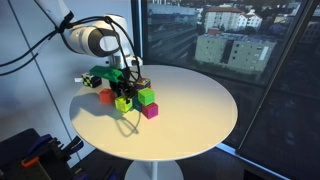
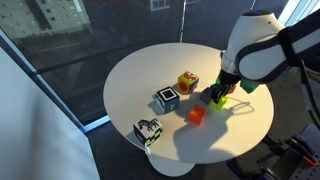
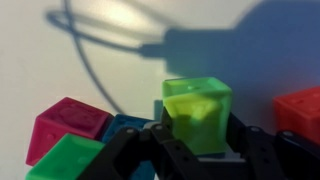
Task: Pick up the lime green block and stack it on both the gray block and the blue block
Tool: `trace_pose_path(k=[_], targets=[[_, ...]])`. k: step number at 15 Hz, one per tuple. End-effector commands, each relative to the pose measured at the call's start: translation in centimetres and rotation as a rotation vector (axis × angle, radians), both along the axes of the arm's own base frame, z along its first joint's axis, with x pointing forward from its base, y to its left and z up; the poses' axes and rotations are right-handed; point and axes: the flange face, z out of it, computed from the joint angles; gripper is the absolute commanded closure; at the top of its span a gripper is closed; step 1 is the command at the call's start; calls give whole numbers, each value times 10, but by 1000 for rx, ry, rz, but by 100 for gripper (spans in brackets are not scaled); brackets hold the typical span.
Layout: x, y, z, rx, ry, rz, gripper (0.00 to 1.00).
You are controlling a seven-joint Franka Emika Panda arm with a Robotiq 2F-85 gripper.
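I have the arm (image 1: 93, 40) reaching out, with its wrist turned straight down. The gripper (image 3: 198, 128) is closed, its black fingers (image 3: 256, 150) pressed against both sides of the lime green block (image 3: 196, 104).

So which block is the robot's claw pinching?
The lime green block, the yellowish one: the gripper is shut on its sides. The magenta block, the deeper green block, the blue block and the red block lie outside its grip.
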Motion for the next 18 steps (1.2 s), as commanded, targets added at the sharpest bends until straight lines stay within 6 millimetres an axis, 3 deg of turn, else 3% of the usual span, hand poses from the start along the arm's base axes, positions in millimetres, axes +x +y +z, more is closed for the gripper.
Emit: trace_pose_path(k=[1,10,18], targets=[[-3,4,22,14,-5,-20,74],[3,5,51,28,-3,-66,74],[19,2,64,22,-36,-114,74]])
